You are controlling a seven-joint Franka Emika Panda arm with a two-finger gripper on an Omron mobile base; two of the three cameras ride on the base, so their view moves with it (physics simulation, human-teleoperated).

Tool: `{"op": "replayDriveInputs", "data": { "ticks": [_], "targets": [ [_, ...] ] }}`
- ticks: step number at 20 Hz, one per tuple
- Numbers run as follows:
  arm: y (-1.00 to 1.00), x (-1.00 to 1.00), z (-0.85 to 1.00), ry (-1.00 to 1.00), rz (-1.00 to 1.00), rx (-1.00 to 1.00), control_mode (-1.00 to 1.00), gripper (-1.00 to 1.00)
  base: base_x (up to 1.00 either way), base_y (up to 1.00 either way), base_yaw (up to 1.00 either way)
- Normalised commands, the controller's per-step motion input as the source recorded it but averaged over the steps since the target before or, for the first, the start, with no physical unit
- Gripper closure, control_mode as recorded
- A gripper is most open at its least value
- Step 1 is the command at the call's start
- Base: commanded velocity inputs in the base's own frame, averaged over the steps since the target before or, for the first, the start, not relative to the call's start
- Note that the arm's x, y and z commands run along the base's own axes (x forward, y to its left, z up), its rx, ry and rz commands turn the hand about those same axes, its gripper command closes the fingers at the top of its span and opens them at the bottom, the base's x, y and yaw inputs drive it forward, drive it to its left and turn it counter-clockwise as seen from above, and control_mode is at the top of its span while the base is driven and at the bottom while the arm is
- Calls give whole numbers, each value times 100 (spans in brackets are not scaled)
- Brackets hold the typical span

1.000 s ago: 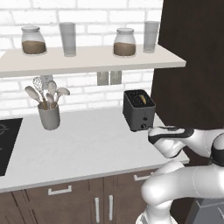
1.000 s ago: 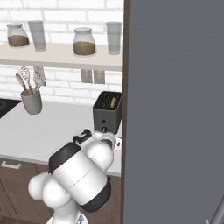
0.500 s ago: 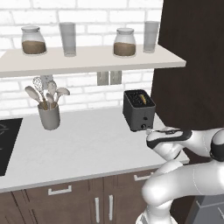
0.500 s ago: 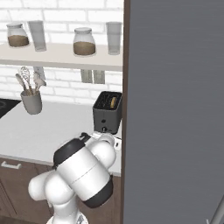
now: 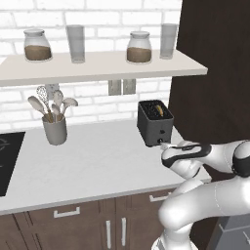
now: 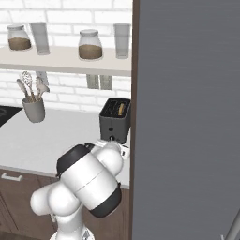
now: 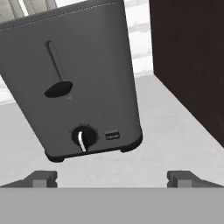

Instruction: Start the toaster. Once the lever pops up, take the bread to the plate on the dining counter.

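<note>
- The toaster (image 5: 155,123) stands at the back right of the desk (image 5: 93,163), near the dark cabinet wall (image 5: 215,73).
- The bread (image 5: 158,111) sits in a top slot of the toaster, its tan edge showing.
- The claw (image 7: 111,178) hangs low in front of the toaster's front face, jaws spread wide and holding nothing.
- The lever (image 7: 59,89) sits at the bottom of its slot, above the knob (image 7: 84,138); toasting has begun.
- Judged from this, the lever is already pressed: waiting for it to pop up, taking the bread and carrying it to the plate all remain.
</note>
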Motion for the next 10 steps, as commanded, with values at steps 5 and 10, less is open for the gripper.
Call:
{"op": "replayDriveInputs", "data": {
  "ticks": [5,10],
  "targets": [
    [21,0,0,0,0,0,-100,-100,0,0,0],
    [13,0,0,0,0,0,-100,-100,0,0,0]
  ]
}}
